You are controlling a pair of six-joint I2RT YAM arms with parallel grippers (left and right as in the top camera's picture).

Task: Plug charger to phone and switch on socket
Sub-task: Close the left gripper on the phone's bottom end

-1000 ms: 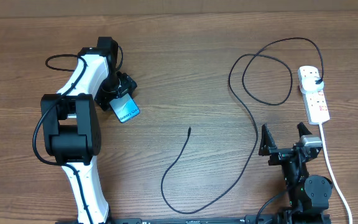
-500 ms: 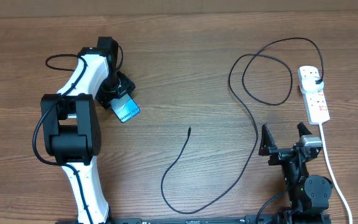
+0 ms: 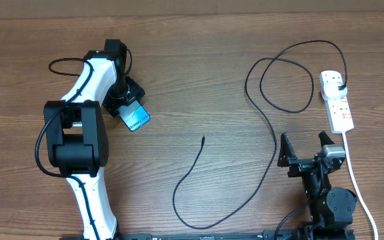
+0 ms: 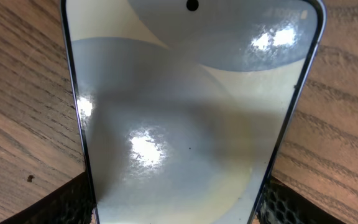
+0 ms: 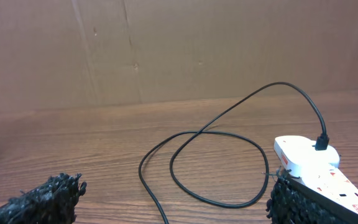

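The phone (image 3: 136, 119), light blue screen up, lies on the wooden table at the left. My left gripper (image 3: 129, 110) is shut on it; in the left wrist view the phone (image 4: 185, 124) fills the frame, and the black pads (image 4: 67, 205) press both its long edges. The charger's connector tip (image 3: 203, 139) lies loose mid-table. Its black cable loops right to a plug (image 3: 339, 88) seated in the white socket (image 3: 337, 107). My right gripper (image 3: 305, 143) stands open near the front edge, left of the socket's cord. The right wrist view shows the socket (image 5: 303, 158) and the plug (image 5: 321, 143).
The socket's thick white cord (image 3: 357, 187) runs down the right side past my right arm. A cardboard wall (image 5: 166, 50) stands behind the table. The charger cable sweeps in a long curve (image 3: 199, 227) across the front middle.
The left jaws have narrowed onto the phone's edges, and the phone has shifted very slightly to the right. The right arm, cable and socket have not moved.
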